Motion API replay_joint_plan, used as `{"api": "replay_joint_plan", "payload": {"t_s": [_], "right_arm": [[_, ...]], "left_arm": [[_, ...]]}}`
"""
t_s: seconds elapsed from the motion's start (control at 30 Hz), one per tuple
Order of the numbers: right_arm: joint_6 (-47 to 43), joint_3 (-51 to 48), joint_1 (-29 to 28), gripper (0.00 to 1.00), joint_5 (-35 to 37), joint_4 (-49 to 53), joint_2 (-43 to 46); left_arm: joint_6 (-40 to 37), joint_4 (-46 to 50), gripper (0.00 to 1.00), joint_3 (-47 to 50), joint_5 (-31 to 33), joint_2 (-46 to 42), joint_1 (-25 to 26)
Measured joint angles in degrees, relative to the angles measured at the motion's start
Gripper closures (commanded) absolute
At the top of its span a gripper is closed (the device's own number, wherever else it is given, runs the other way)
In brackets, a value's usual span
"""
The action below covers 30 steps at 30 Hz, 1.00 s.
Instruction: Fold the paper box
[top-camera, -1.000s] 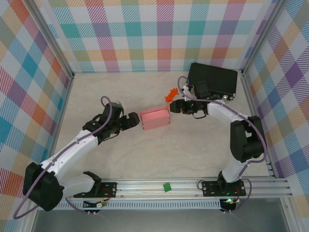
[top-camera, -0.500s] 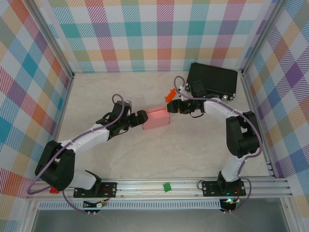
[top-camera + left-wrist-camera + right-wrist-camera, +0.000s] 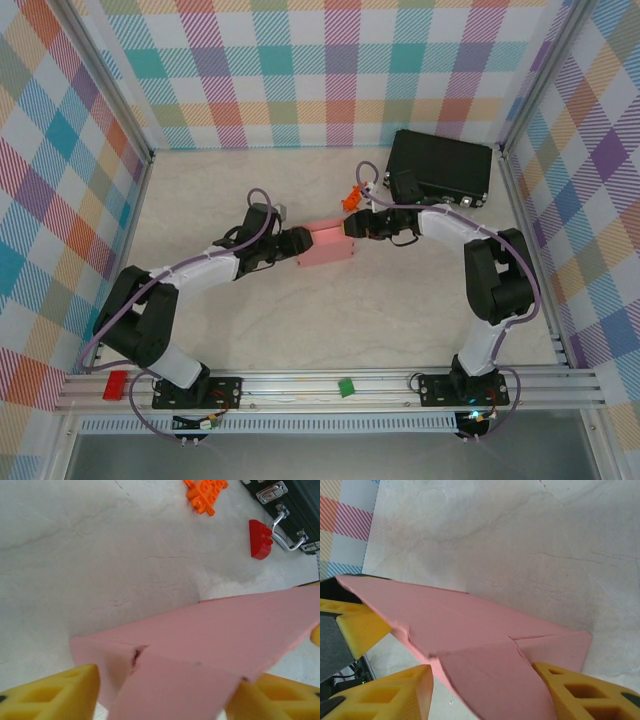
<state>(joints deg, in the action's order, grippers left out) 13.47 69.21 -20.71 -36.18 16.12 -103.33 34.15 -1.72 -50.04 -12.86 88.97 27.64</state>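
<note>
The paper box (image 3: 328, 243), thin, light, easily creased pink card, sits between both grippers, left fingers (image 3: 55, 692) and right fingers (image 3: 385, 692) spread around opposite ends, best pressed along flap edges.

Pastel plaid walls (image 3: 300, 70), marbled beige tabletop (image 3: 330, 320), alu frame rails (image 3: 330, 385)

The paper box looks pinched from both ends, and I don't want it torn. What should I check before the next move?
1. Left gripper at the paper box's left end, card between its fingers: ok.
2. Right gripper at the box's right end, flap between its fingers: ok.
3. Firm grip on each side: cannot tell.
4. Card intact: not ok, small tear at a flap corner, left wrist view.
5. Orange toy apart from the box: ok.
6. Black case apart from the box: ok.
</note>
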Motion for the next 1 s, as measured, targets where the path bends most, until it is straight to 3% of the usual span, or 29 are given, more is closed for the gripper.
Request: {"api": "replay_joint_plan", "payload": {"t_s": [0.57, 1.0], "right_arm": [[11.8, -9.6, -3.4, 0.48, 12.8, -2.8, 9.2], [12.1, -6.9, -3.8, 0.47, 16.3, -1.7, 7.5]], "left_arm": [[-6.8, 1.6, 0.50, -8.3, -6.5, 7.7, -1.6], [-5.2, 2.0, 0.49, -8.0, -7.6, 7.5, -1.7]]}}
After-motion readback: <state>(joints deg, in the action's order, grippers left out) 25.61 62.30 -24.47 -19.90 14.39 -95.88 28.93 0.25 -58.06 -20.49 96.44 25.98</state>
